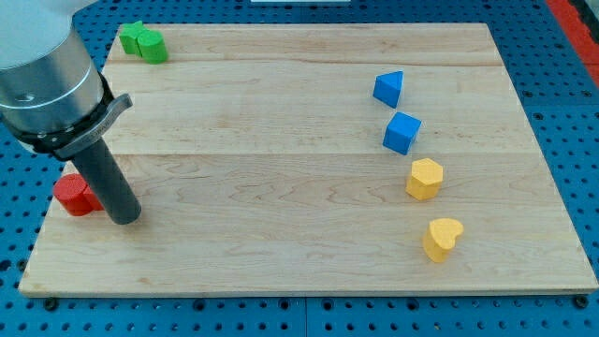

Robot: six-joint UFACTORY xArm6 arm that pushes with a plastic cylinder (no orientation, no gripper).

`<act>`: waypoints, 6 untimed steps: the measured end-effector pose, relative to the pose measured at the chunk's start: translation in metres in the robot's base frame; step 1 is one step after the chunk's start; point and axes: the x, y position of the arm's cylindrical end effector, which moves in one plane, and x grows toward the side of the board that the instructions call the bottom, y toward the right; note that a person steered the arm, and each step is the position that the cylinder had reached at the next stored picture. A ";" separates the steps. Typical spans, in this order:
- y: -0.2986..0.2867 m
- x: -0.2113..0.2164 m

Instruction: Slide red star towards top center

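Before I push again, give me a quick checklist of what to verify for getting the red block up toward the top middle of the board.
1. Red block in sight: ok, at the board's left edge, partly hidden by the rod.
2. Its star shape: cannot tell, too much is covered.
3. My tip at the red block: ok, right beside it on the view's right; actual contact cannot tell.
4. Tip on the correct side for pushing up and right: not ok, it should be left of and below the block.
5. Path to top centre: ok, bare wood; green blocks sit in the top-left corner, off the line.
6. Blue and yellow blocks: ok, far right.
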 end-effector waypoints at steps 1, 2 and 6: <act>-0.030 0.012; -0.088 -0.034; 0.044 0.009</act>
